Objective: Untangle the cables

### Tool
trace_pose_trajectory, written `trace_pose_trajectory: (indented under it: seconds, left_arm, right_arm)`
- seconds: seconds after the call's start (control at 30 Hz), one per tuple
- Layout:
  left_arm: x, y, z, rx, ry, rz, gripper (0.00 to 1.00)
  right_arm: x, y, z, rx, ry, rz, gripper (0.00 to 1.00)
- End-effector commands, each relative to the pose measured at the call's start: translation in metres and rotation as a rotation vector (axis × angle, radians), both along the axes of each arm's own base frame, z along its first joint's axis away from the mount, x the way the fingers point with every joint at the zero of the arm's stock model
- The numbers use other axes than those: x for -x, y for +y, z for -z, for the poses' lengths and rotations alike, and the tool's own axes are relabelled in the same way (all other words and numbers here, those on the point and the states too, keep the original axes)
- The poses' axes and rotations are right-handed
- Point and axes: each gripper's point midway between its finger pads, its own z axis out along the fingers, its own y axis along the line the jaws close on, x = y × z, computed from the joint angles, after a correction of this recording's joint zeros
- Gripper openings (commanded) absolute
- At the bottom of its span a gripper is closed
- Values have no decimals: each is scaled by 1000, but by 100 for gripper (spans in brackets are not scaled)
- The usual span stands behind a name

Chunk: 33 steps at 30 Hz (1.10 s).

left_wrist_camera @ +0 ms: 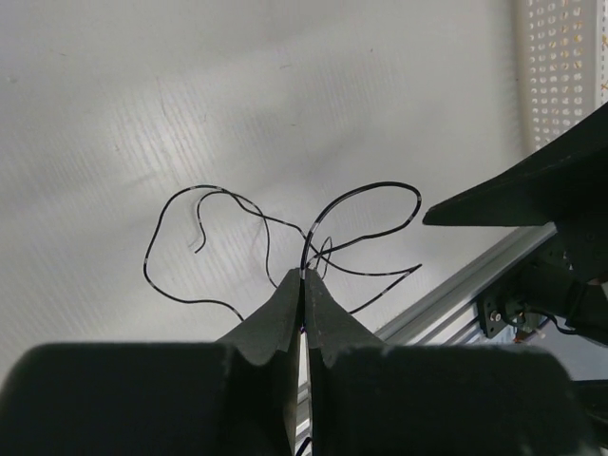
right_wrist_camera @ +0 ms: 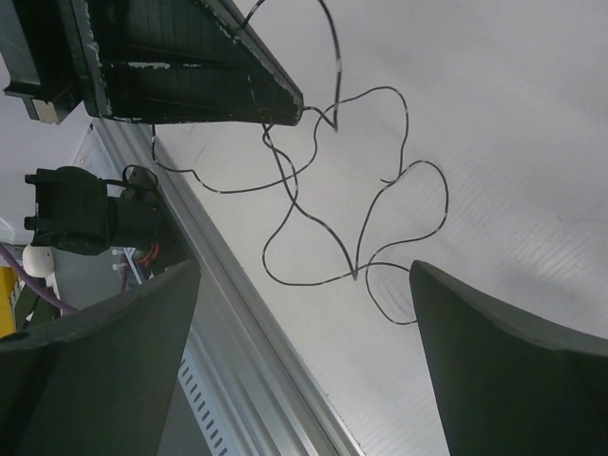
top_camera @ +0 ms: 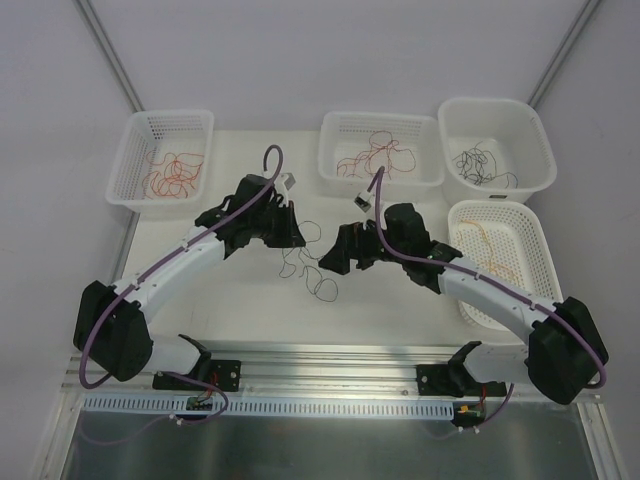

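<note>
Left gripper (left_wrist_camera: 304,274): you see its two fingers pressed together, and they pinch one black strand just at the tips.
Right gripper (right_wrist_camera: 304,271): its fingers stand wide apart and hold nothing. It hangs over the loops, near the Left gripper; it does not touch the table.
Black cables (right_wrist_camera: 355,275): they hang in loose curly loops above the white table (top_camera: 250,310), between the two grippers. The strands cross each other in several places, and one part rises up to the pinching tips.
Left basket (top_camera: 135,125): at the far left of the table, with orange and red strands (top_camera: 170,175) inside.
Middle basket (top_camera: 335,125): at the far edge, behind the grippers, with red strands (top_camera: 375,155) inside.
Far right bin (top_camera: 530,140): smooth walls, with black strands (top_camera: 480,165) on its bottom.
Near right basket (top_camera: 535,250): just in front of the bin, with a thin tan strand (top_camera: 485,240) inside. The right arm passes over its near part.
</note>
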Motion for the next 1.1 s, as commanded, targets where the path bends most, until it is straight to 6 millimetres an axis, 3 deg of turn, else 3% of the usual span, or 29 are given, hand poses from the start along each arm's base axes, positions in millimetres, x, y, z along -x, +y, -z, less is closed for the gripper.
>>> trace_pose_trajectory:
  seconds: [0.0, 0.4, 0.53, 0.73, 0.83, 0.87, 0.9, 1.07]
  left_arm:
    - [1, -15, -39, 96, -36, 1, 0]
    - [7, -29, -52, 158, 3, -11, 0]
    - [8, -29, -56, 168, 4, -24, 0]
    - [6, -26, -55, 165, 0, -46, 0]
    - [5, -23, -54, 151, -10, -57, 0]
    - [5, -22, -53, 146, -17, -59, 0]
    - [4, -20, -53, 141, -22, -65, 0]
    - [-2, -12, -60, 107, -95, -74, 12]
  right_arm:
    - [2, 21, -31, -83, -91, -89, 97]
    - [15, 53, -6, -54, -58, -201, 99]
    - [17, 60, 3, -50, -40, -222, 88]
    - [18, 62, 4, -49, -40, -229, 46]
    - [18, 57, 1, -30, -60, -221, 12]
    - [19, 54, -1, -22, -66, -217, 6]
    - [19, 53, -2, -17, -71, -217, 1]
    - [19, 39, -4, 48, -94, -199, 1]
